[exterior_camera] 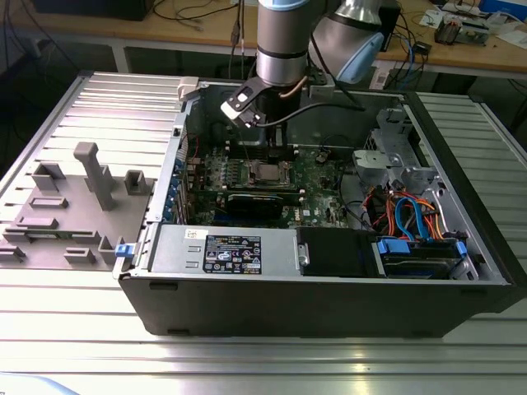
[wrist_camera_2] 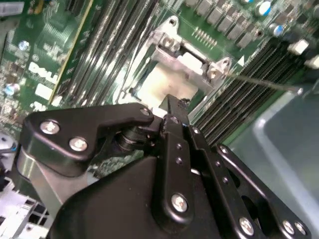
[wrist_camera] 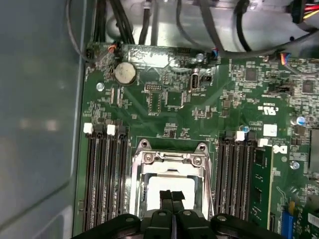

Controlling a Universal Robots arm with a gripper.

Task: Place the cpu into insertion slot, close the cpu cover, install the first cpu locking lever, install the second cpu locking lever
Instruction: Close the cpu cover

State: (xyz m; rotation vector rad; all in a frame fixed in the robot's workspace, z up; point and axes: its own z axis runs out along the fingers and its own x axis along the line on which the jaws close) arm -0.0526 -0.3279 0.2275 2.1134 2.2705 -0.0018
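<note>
We see the cpu (wrist_camera: 153, 188) sitting in the insertion slot (exterior_camera: 265, 173), its pale metal top showing thru the window of the cpu cover (wrist_camera: 172, 158). The cover looks laid down flat around it. In the second wrist view a thin wire lever (wrist_camera_2: 259, 82) runs from the socket corner out across the memory slots (wrist_camera: 102, 174); latched or not, we can't tell.

The gripper (wrist_camera: 172, 195) hangs right over the chip w/ fingers (wrist_camera: 166, 197) pressed together, nothing betw. them. Tips are at the cpu's top; touching or just above, we can't tell.

Socket sits mid green motherboard (wrist_camera: 164, 104), mem slots on both sides, a coin battery (wrist_camera: 124, 72) further off. In the exterior view the arm (exterior_camera: 280, 41) reaches down into the open computer case (exterior_camera: 329, 304), which lies on the ribbed metal counter (exterior_camera: 82, 329). A grey fixture (exterior_camera: 90, 177) stands beside the case, at the exterior view's left.
</note>
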